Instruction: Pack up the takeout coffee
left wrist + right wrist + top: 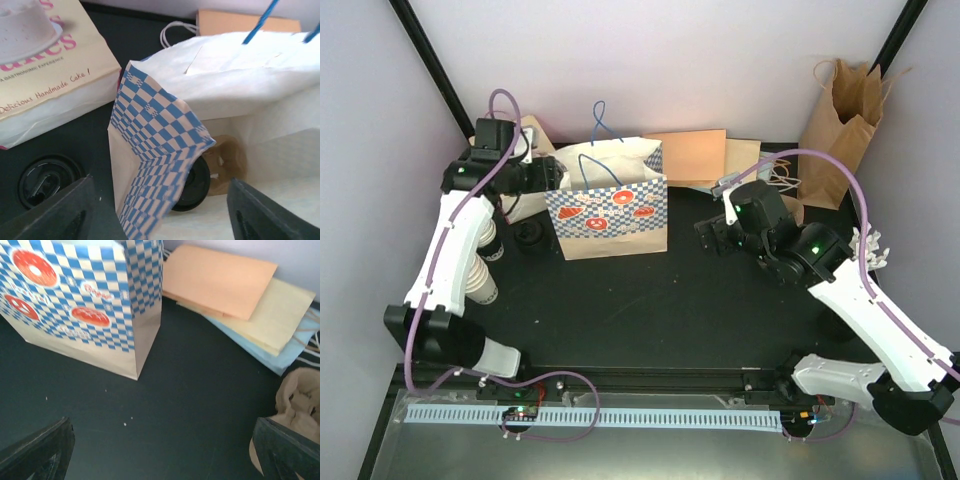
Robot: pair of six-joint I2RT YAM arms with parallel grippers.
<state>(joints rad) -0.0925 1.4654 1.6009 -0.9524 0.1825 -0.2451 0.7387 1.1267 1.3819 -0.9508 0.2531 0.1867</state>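
Observation:
A blue-checkered paper bag [610, 205] stands open at the table's middle back. Inside it a round black lid [196, 181] rests against the bottom, partly hidden by the bag's folded side [155, 150], beside a brown cardboard piece [227, 160]. My left gripper [165, 220] hovers open over the bag's left edge, holding nothing. Another black lid [45, 180] lies on the table left of the bag [530, 238]. Stacked cream ribbed cups [486, 275] lie by the left arm. My right gripper [162, 455] is open over bare table, right of the bag [85, 300].
A cake-printed bag [45, 75] lies left of the checkered one. Flat orange [215, 280] and cream [285, 315] paper bags lie at the back. A brown paper bag [840, 125] stands at the back right. A molded brown cup carrier [300, 400] sits near the right finger.

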